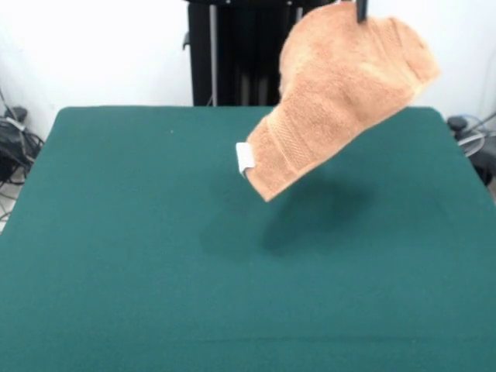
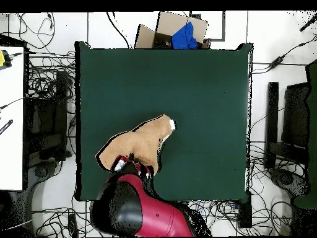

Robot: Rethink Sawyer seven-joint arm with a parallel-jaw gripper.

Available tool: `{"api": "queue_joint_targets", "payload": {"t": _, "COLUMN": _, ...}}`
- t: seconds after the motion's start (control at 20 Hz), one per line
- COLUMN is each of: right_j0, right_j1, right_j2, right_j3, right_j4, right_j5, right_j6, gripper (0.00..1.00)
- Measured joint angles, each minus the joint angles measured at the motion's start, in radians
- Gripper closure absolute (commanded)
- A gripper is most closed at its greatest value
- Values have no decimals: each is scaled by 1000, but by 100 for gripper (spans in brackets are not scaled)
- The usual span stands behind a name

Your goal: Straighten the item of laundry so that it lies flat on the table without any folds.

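While raised over the table (image 1: 116, 232), gripper (image 1: 361, 11) clamps the towel (image 1: 341, 85), hanging crumpled, airborne.

Orange-tan terry towel (image 1: 341, 93), upper right of front view, hangs crumpled off the table (image 1: 116, 256); white tag at lower left corner. Dark green table fills frame below.

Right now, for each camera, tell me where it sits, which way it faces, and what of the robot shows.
Front view: across the dark green felt table, facing the black pedestal; only a dark gripper tip shows above the lifted orange-tan terry towel.
Overhead view: above, looking straight down; the red and black arm enters from the bottom.
Both share the towel, its white tag and the table.
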Motion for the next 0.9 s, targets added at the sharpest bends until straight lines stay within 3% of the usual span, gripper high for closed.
{"api": "queue_joint_targets", "payload": {"t": 0.4, "right_j0": -35, "right_j1": -2, "right_j2": -9, "right_j3": -21, "right_j4": 0, "right_j5": 11, "right_j6": 0, "gripper": 100}}
{"api": "queue_joint_targets", "payload": {"t": 0.9, "right_j0": -176, "right_j1": 49, "right_j2": 1, "right_j3": -56, "right_j4": -3, "right_j5": 11, "right_j6": 0, "gripper": 100}}
